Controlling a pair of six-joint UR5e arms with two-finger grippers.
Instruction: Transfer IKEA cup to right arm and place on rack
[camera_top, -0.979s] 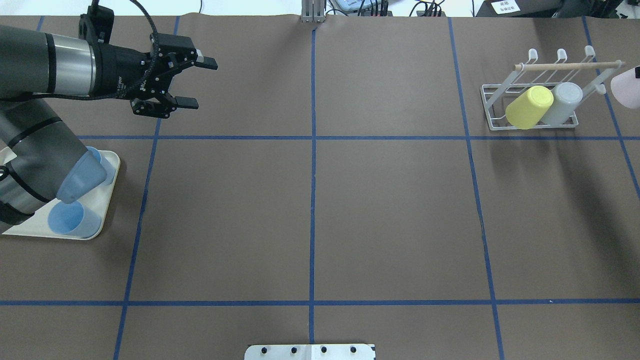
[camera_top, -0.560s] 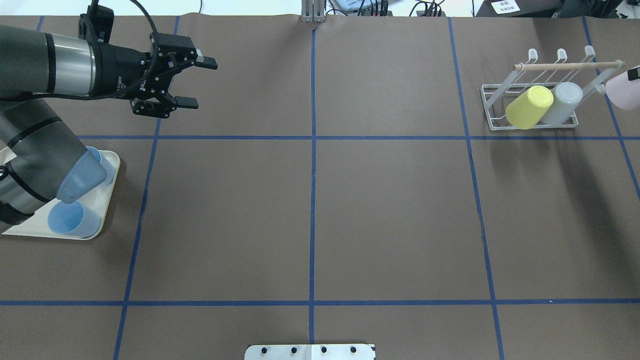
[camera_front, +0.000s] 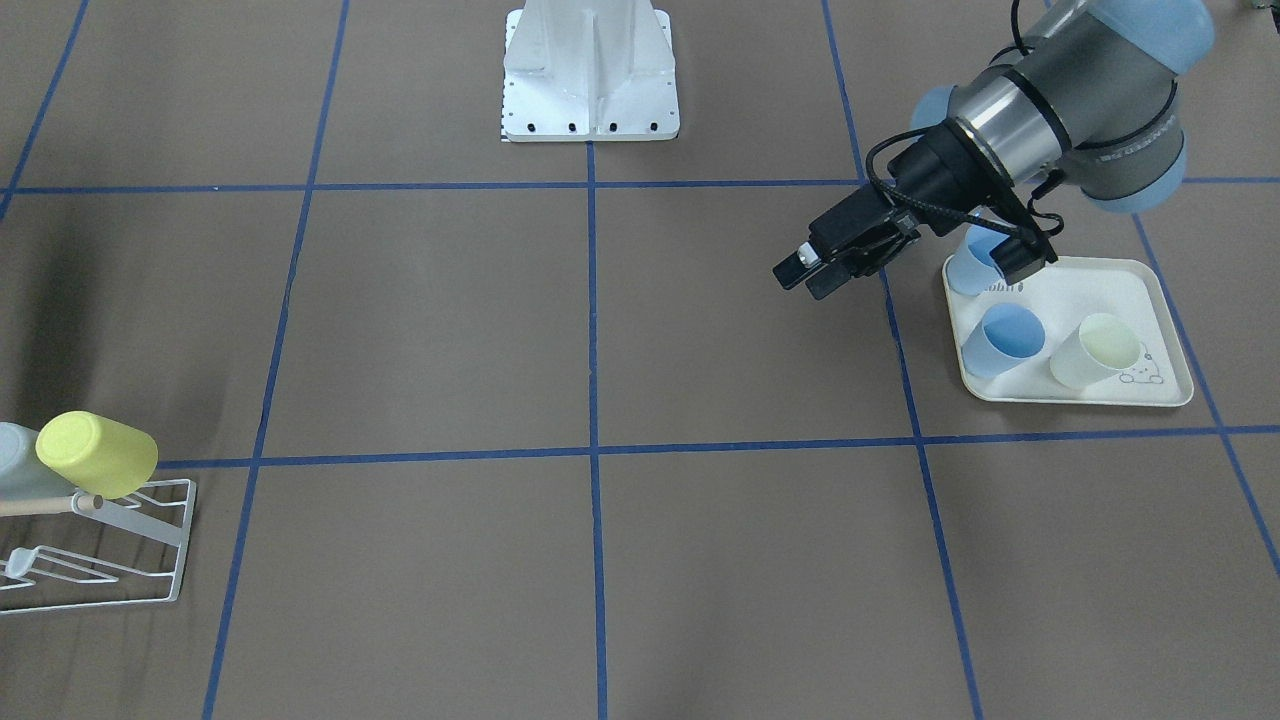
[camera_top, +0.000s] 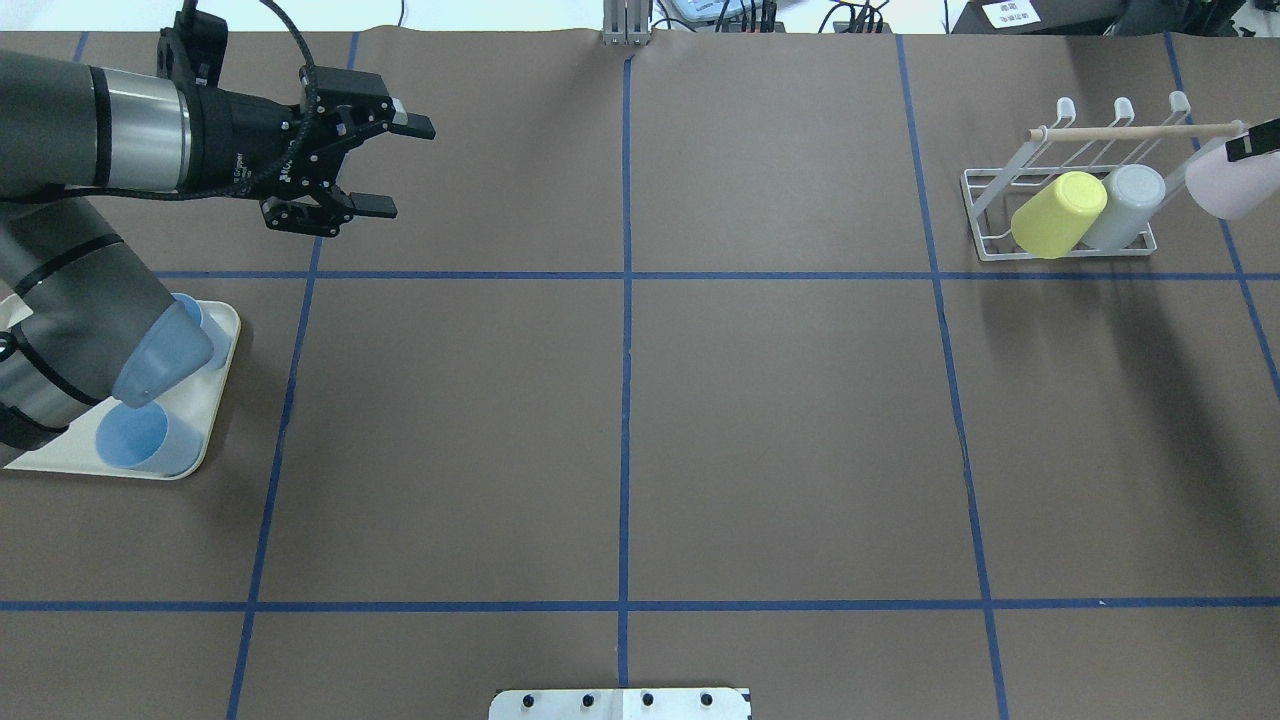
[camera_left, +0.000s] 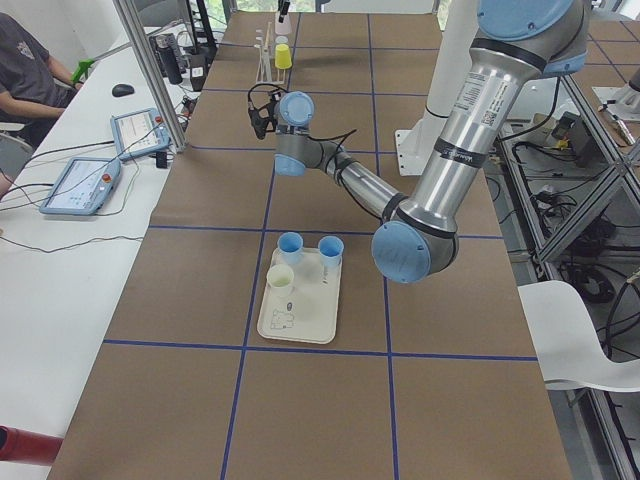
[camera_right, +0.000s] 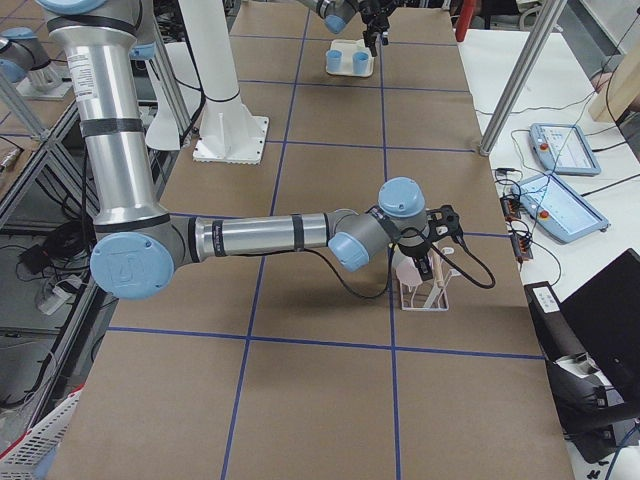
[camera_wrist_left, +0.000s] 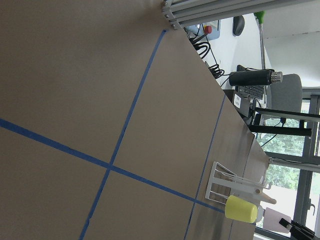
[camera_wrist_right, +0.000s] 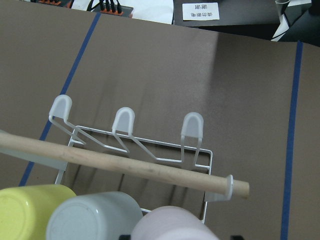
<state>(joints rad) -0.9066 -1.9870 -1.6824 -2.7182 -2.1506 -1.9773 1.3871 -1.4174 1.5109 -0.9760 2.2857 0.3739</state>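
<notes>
The white wire rack (camera_top: 1000, 215) with a pale wooden dowel (camera_top: 1130, 130) stands at the far right and holds a yellow cup (camera_top: 1058, 213) and a grey cup (camera_top: 1125, 205), both tipped. My right gripper (camera_top: 1240, 165) is shut on a pale pink cup (camera_top: 1220, 188), held just right of the grey cup, beside the dowel's end. In the right wrist view the pink cup (camera_wrist_right: 175, 226) sits below the dowel (camera_wrist_right: 125, 167), next to the grey cup (camera_wrist_right: 95, 217). My left gripper (camera_top: 392, 166) is open and empty, far left.
A cream tray (camera_front: 1170, 330) at the robot's left holds two blue cups (camera_front: 1005, 335) and a cream cup (camera_front: 1095, 350). My left arm's wrist (camera_top: 90, 320) hangs over the tray. The robot's white base plate (camera_front: 590, 100) sits at the table's near edge.
My right gripper has carried the pink cup leftward, from the view's right edge to beside the grey cup on the rack. The left arm has not moved.
</notes>
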